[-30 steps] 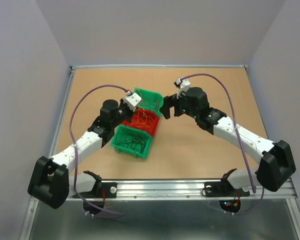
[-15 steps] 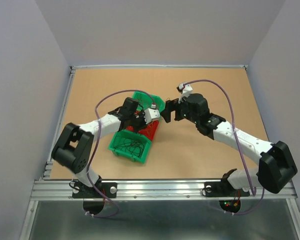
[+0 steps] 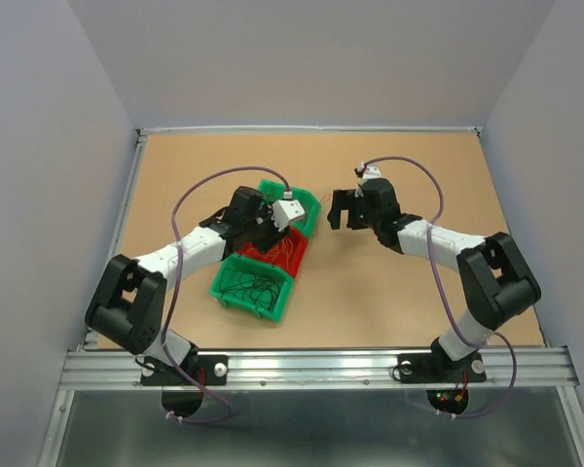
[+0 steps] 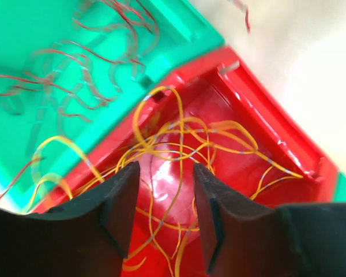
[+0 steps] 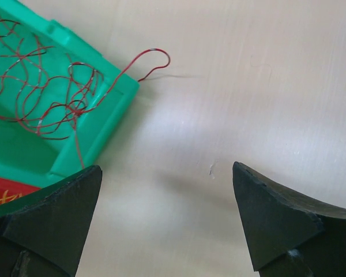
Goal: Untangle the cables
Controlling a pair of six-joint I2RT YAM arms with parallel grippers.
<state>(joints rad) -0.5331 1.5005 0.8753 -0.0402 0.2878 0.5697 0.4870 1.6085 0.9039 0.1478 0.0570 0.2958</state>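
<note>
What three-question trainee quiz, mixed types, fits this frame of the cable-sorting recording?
1. True or false: the yellow wires lie in the red bin.
2. Which wires hang over a bin's rim onto the table? A yellow, B red, C black.
3. Fill in: the black wires sit in the near ___ bin.

Key: 1 true. 2 B: a strand of the red wires in the far green bin loops past its corner. 3 green.
</note>
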